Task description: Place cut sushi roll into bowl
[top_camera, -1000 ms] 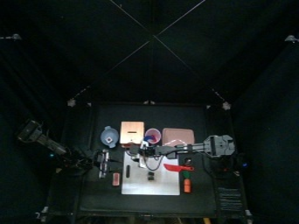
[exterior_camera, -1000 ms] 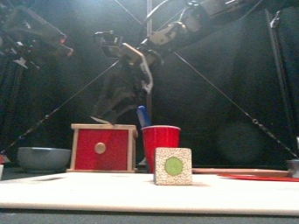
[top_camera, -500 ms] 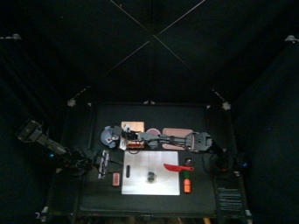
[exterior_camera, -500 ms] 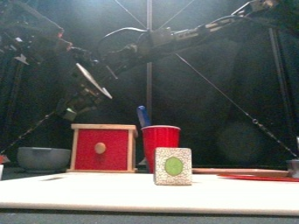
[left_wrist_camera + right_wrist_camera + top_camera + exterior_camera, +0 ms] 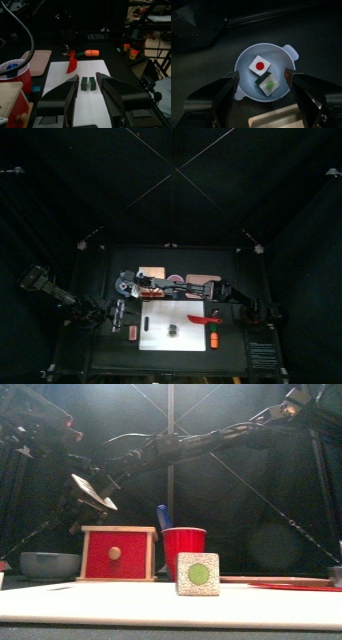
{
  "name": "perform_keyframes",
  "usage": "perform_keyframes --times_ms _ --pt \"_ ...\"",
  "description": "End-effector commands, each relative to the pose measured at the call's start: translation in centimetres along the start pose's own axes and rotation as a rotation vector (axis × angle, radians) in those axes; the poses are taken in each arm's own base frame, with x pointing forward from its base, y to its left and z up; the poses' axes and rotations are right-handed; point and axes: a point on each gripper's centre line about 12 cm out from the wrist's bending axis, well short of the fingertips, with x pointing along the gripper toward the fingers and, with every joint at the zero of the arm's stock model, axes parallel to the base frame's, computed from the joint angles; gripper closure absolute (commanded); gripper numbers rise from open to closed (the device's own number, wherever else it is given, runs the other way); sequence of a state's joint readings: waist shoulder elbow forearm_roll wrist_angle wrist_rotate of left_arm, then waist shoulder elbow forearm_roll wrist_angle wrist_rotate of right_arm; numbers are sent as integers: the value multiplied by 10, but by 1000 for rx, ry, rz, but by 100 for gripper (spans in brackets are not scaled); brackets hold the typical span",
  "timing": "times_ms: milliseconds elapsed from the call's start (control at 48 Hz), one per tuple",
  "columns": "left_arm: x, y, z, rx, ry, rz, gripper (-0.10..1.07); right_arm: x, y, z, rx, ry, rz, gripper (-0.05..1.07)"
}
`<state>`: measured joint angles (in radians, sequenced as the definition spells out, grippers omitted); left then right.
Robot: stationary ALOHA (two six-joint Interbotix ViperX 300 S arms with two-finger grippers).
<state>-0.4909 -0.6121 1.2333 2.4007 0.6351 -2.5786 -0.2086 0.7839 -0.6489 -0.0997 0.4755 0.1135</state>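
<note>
As I hung my right end effector (image 5: 262, 75) over the bowl (image 5: 281, 50), its jaws stood wide apart and held nothing. The bowl lay directly beneath it, framed between the two jaws. Inside the bowl were two pieces of the cut sushi roll: a red-centred piece (image 5: 259, 64) nearer the middle, and a green-centred piece (image 5: 270, 84) just beside it, closer to my wrist. Both rested on the bowl's floor, clear of my jaws. I judged that part of the job done, since those two pieces were where they belonged.

My left end effector (image 5: 87, 76) rested off to the side, well apart from the bowl. Its jaws were also parted and gripped nothing. Just beyond its tips, on the white mat (image 5: 60, 70), lay two dark pieces (image 5: 89, 83) of roll side by side. Farther out from those tips lay the red knife (image 5: 71, 62).

So I reckoned the task was partly finished. At least those two pieces on the mat were not yet in the bowl and would need fetching across. Whether other pieces lay elsewhere on the surface, I could not make out.
</note>
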Motion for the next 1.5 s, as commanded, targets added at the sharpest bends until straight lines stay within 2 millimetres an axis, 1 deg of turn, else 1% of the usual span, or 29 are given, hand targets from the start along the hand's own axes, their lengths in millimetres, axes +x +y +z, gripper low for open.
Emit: perform_keyframes --times_ms 0,62,125,188,229,333,479,500,542,625,833,938,958,1104,1271,1479 --pt "3 -1 10 -9 -28 5 22 -27 -8 31 5 -52 -10 2" --pt "3 -1 10 -10 -29 6 22 -35 -5 31 -13 -17 -11 2" --pt "3 -1 10 -10 -29 6 22 -45 -6 30 -24 26 -23 2" --pt "3 -1 10 -11 -28 6 22 -60 -5 27 -40 83 -33 2" --pt "3 -1 10 -10 -29 6 22 -68 0 24 -46 115 -30 2" --pt "3 -1 10 -11 -28 5 22 -91 19 10 -77 191 -10 2" --pt "3 -1 10 -10 -29 4 22 -122 50 -24 -96 276 41 2" --pt "3 -1 9 -9 -28 4 22 -127 56 -32 -101 294 52 2" --pt "3 -1 10 -9 -31 6 22 -133 64 -44 -103 321 68 2" --pt "3 -1 10 -6 -31 5 22 -144 74 -62 -96 351 96 2" --pt "3 -1 11 -13 -33 7 22 -161 92 -86 -63 351 160 2" --pt "3 0 10 -13 -31 8 22 -168 100 -99 -60 381 180 2" --pt "3 0 10 -15 -30 9 22 -169 103 -104 -61 394 184 2" --pt "3 0 10 -15 -28 11 22 -177 111 -121 -44 455 207 2" --pt "3 1 8 -17 -25 16 22 -181 121 -135 -20 492 235 2" --pt "3 3 7 -20 -19 21 22 -184 131 -140 1 508 261 2"
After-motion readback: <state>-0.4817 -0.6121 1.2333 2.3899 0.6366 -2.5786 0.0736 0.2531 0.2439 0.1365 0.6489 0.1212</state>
